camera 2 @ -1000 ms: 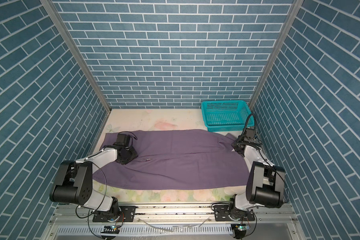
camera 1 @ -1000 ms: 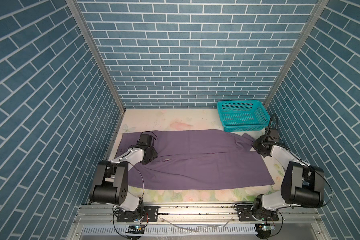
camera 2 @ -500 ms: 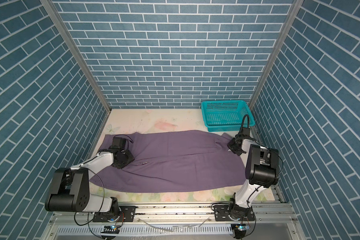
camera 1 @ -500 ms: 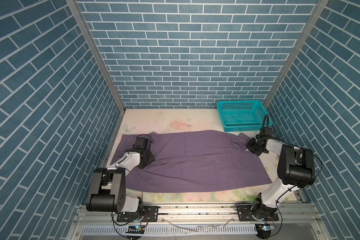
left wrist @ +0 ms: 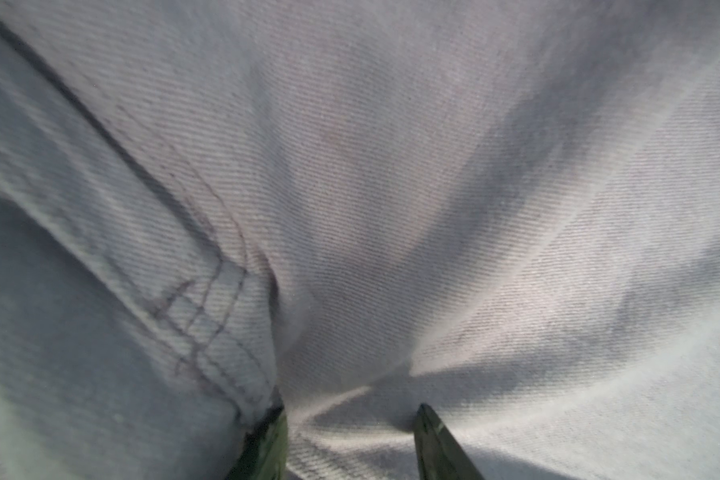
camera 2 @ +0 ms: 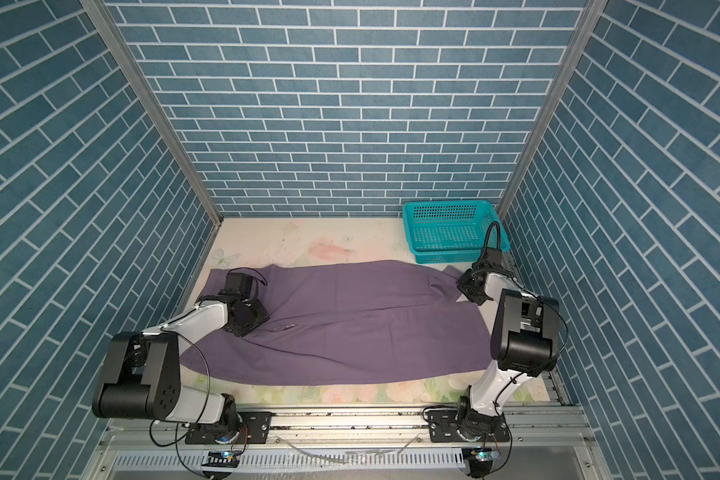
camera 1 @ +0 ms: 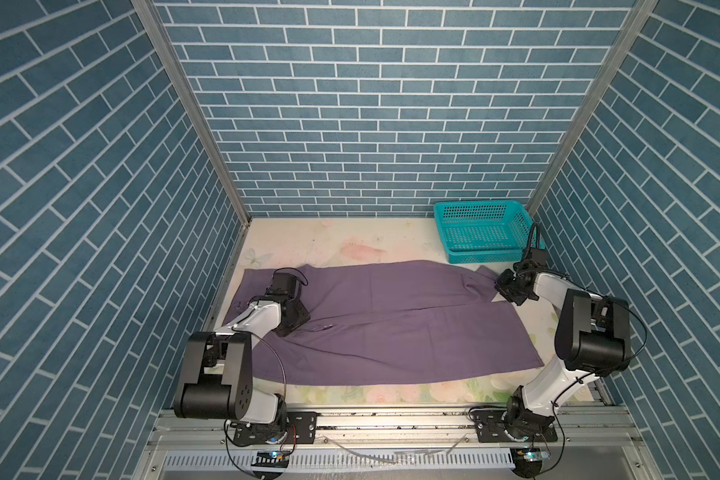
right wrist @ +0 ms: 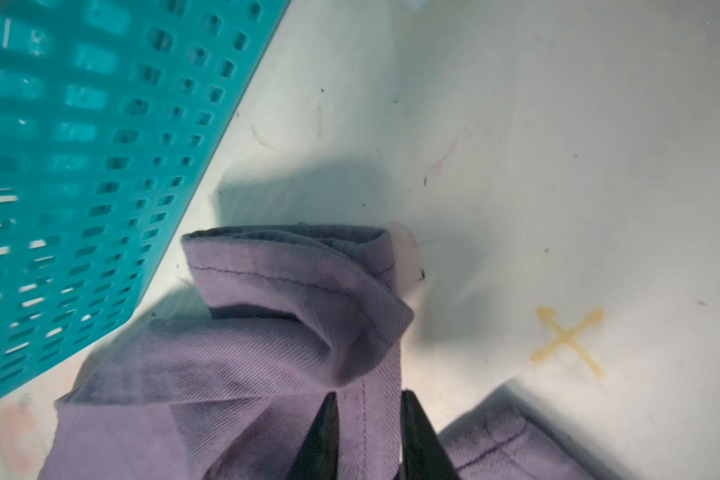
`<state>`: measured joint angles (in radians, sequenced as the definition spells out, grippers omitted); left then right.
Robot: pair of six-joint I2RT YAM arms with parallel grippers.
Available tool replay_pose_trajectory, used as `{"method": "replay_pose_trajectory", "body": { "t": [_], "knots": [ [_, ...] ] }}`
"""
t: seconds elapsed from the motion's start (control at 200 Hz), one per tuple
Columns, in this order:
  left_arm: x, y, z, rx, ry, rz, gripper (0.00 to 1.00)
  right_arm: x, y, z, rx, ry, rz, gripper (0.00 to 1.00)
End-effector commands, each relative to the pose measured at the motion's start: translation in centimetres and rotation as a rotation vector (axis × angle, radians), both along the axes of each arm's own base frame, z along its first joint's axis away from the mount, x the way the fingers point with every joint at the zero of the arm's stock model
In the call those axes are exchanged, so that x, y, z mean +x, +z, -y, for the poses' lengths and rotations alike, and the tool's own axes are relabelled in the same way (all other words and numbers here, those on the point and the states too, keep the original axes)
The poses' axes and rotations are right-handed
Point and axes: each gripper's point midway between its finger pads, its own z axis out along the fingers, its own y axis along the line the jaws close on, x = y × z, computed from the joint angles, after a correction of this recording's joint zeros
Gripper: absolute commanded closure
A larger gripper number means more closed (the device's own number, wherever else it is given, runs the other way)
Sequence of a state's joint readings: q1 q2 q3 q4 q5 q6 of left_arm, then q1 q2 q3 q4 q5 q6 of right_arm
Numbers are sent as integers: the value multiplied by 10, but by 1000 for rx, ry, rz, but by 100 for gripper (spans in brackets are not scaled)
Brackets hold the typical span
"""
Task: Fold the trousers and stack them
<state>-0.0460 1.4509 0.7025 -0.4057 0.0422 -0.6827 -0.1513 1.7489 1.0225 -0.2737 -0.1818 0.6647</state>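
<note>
REMOTE STATION: My right gripper [right wrist: 368, 405] straddles a stitched strip of hem, fingertips close on either side. Whether the pinch bites or has slackened, I cannot tell. Just past it the cuff of the far leg stands rumpled into a soft roll, just beside the teal basket [right wrist: 84, 166], with a yellow cross mark [right wrist: 568, 340] lying bare nearby.

My left gripper [left wrist: 350, 419] sits low at the opposite end, fingertips apart, with cloth across the gap. Creases fan out from that gap, which I take as a sign of gathered fabric, though I cannot confirm a firm hold.

Between the two, in both top views, the trousers [camera 1: 391, 332] lie spread nearly the width of the table [camera 1: 329, 241]. The legs part toward the right arm, and the near leg lies flat.

I judge the arms are posted at opposite ends to tension and square the garment before a first fold, which is not yet made. Cloth this thin will likely sag and crease if one end lifts alone.
</note>
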Motion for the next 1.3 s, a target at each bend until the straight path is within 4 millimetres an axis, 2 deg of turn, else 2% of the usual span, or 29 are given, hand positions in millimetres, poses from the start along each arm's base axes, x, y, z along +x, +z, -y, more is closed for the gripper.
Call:
{"method": "replay_pose_trajectory", "body": {
  "t": [0.0,0.185,0.235,0.31,0.46,0.555,0.68,0.83,0.885,0.99,1.03,1.11,1.195,1.295],
  "knots": [
    [-39,-24,-9,33,11,-162,48,-7,-14,4,-28,-2,-80,68],
    [-37,-24,-10,40,6,-162,48,-8,-28,4,-22,-8,-105,66],
    [-37,-24,-10,38,6,-164,48,-7,-32,3,-11,-15,-110,77],
    [-36,-24,-10,39,8,-163,48,-8,-34,5,0,-41,-116,100],
    [-36,-25,-10,31,9,-160,47,-16,-27,15,-41,-90,-119,100],
    [-36,-25,-9,21,11,-160,48,-34,-18,31,-107,-152,-136,100],
    [-36,-25,-7,8,9,-153,48,-70,-8,49,-148,-242,-148,100],
    [-36,-25,-5,-5,9,-147,48,-117,-8,58,-134,-341,-147,100],
    [-36,-25,-4,-8,6,-147,47,-125,-8,58,-127,-343,-134,100],
    [-35,-25,-5,-4,-1,-150,47,-111,-5,49,-96,-234,-105,100],
    [-34,-25,-5,-4,-3,-153,47,-99,-5,44,-71,-186,-87,91],
    [-32,-24,-5,-5,-2,-150,48,-69,-3,19,59,-53,-32,75],
    [-32,-24,-3,-14,8,-146,48,-47,-2,6,76,44,-36,65],
    [-32,-24,-2,-25,15,-139,47,-33,-1,1,41,92,-49,61]
  ]
}}
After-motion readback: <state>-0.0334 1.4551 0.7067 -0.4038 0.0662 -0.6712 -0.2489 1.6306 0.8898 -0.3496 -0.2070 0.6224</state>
